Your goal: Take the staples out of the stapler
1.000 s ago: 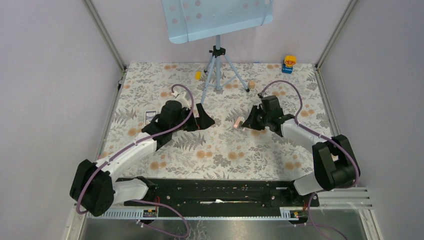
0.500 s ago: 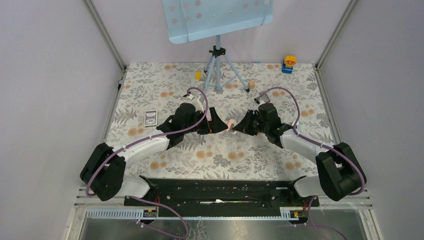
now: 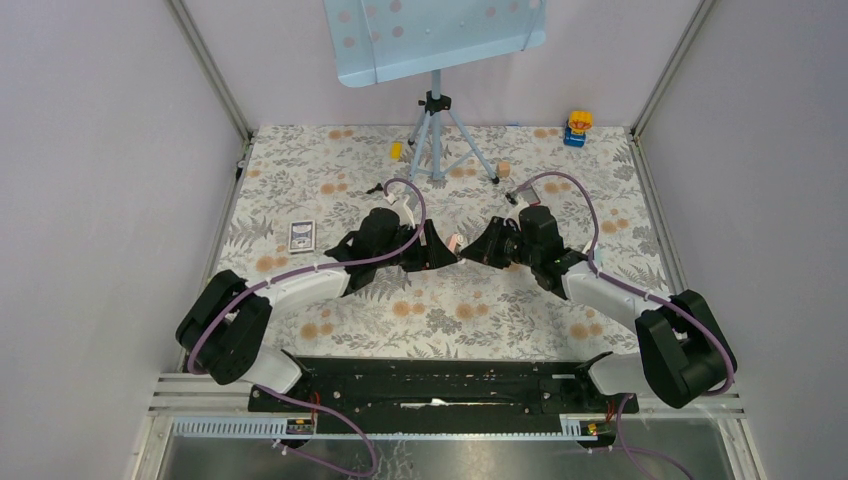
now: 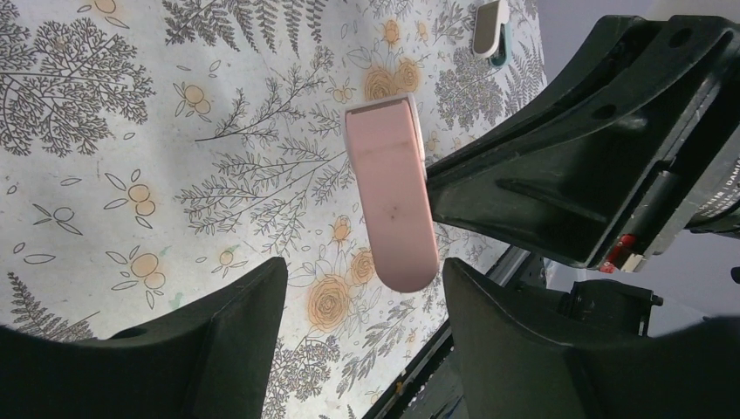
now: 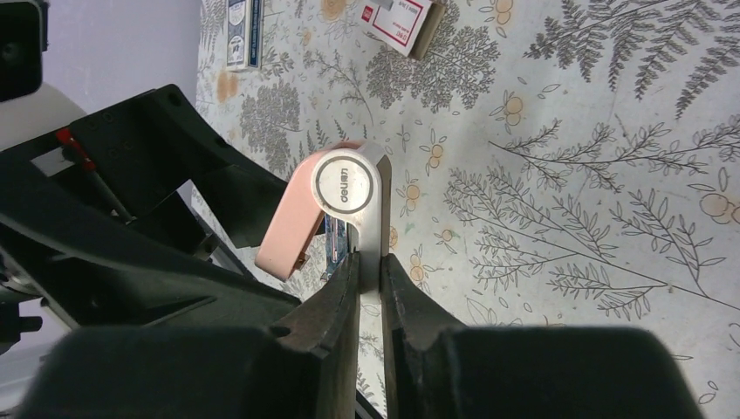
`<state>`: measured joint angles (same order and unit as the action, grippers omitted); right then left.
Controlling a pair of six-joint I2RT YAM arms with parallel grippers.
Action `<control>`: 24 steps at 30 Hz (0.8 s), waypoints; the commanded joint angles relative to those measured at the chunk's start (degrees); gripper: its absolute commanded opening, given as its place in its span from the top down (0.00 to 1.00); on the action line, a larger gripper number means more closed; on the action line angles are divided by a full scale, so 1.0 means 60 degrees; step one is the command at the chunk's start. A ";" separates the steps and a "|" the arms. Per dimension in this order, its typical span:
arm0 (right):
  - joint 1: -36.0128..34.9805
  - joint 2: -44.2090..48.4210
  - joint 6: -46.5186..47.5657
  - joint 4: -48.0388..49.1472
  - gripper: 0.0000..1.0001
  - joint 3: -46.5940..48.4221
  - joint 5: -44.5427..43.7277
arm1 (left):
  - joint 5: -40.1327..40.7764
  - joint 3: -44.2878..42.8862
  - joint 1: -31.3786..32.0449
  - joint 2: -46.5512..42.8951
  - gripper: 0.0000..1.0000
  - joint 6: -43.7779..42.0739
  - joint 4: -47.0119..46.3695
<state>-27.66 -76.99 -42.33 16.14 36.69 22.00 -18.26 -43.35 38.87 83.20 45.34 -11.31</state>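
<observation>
Two claws are facing off above the bench [image 4: 105, 131]: right claw [image 5: 368, 262] is pinching the stapler's [image 5: 346, 185] white base, pink lid [image 5: 292, 220] open; left claw [image 4: 360, 278] is hovering spread at the pink lid. Risk: off-axis tug twisting it free.

A pink stapler [image 4: 390, 196] is hanging over a fern-and-flower patterned table [image 4: 131, 175], its rounded end sitting between the left gripper's [image 4: 358, 278] spread black fingers. The right gripper [image 4: 434, 188] is meeting its right side.
</observation>
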 commanded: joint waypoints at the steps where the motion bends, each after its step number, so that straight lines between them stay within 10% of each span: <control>1: -0.0132 0.0110 0.0071 0.0607 1.00 -0.0020 0.0532 | -0.0085 -0.0335 0.0054 0.0077 0.31 -0.0170 -0.0636; 15: -0.0266 -0.0139 0.0291 0.0519 1.00 -0.0047 0.0816 | 0.0019 -0.0480 0.0054 0.0101 0.44 -0.0160 -0.0796; 24: -0.0321 -0.0155 0.0344 0.0495 1.00 -0.0050 0.0735 | -0.0081 -0.0534 0.0062 0.0177 0.73 -0.0211 -0.0854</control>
<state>-28.88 -77.95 -41.17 16.60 36.53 25.17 -18.24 -44.23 38.96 83.85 44.93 -13.17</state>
